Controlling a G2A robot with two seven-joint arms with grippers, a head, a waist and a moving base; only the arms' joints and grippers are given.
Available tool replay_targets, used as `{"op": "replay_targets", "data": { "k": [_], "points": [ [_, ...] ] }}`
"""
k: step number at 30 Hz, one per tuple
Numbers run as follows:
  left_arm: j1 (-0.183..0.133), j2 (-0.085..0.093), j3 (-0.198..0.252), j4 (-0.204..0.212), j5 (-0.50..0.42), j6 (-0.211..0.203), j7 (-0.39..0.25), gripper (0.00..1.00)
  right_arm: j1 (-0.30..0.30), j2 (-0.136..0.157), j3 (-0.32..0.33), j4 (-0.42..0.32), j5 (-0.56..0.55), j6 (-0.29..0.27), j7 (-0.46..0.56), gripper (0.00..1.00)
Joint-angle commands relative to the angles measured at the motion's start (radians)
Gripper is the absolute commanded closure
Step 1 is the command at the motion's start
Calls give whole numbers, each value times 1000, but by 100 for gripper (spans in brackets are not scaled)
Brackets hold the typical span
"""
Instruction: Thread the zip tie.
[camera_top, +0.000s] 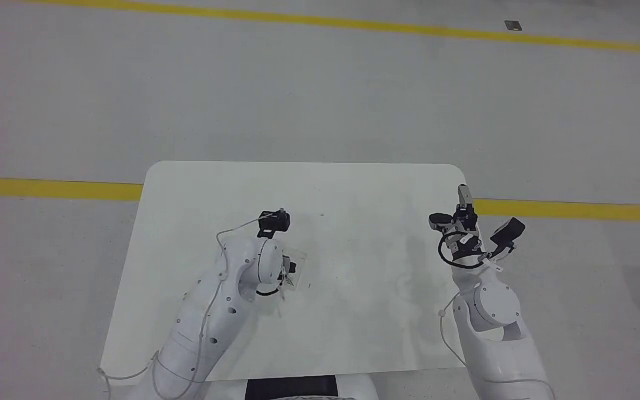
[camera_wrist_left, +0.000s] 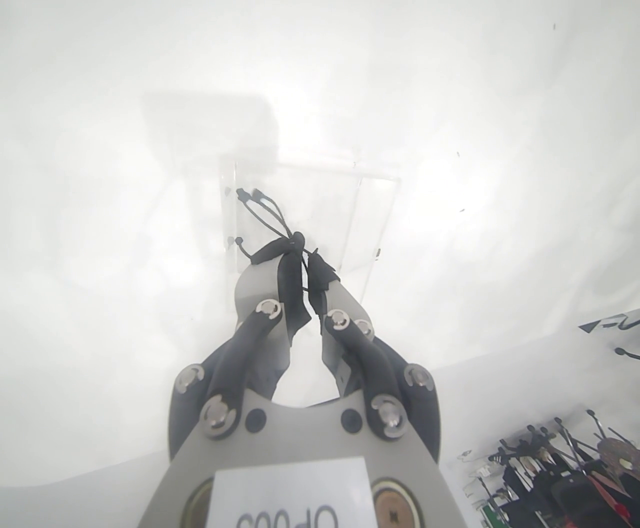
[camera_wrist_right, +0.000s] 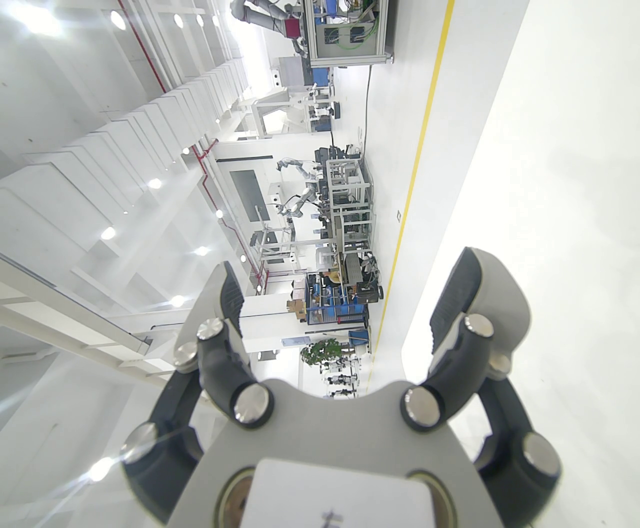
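No text reads whole. A white rectangular label (camera_wrist_left: 292, 492) on the grey plate behind the left gripper (camera_wrist_left: 304, 250) carries dark print, upside down and cut off. The white label (camera_wrist_right: 340, 492) behind the right gripper (camera_wrist_right: 346, 262) shows one fragment.

The counter (camera_top: 350, 200) is showing plain white, and the pale grey floor (camera_top: 300, 100) around it is carrying yellow stripes (camera_top: 330, 21). The zip tie (camera_wrist_left: 267, 215) is showing black against a clear, colourless box (camera_wrist_left: 370, 220). The left gripper (camera_wrist_left: 302, 252) is wearing silver-grey metal with black pads and black links. The right gripper (camera_wrist_right: 347, 267) is showing the same grey, its black pads ribbed.
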Motion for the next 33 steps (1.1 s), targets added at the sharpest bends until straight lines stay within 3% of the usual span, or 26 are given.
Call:
{"op": "replay_targets", "data": {
  "k": [1,13,15,18,26,33],
  "points": [
    [-2,0,-1,2,-1,0,0,100,0,0,0,0,0,0,0,0],
    [-9,0,-5,18,-1,0,0,99,0,0,0,0,0,0,0,0],
    [-12,-1,-6,28,-4,0,0,85,0,0,0,0,0,0,0,0],
    [-22,-5,-5,51,-13,0,0,80,0,0,0,0,0,0,0,0],
    [-50,-17,-3,114,-28,0,0,86,0,0,0,0,0,0,0,0],
    [-62,-23,-4,136,-32,0,0,90,0,0,0,0,0,0,0,0]
  ]
}}
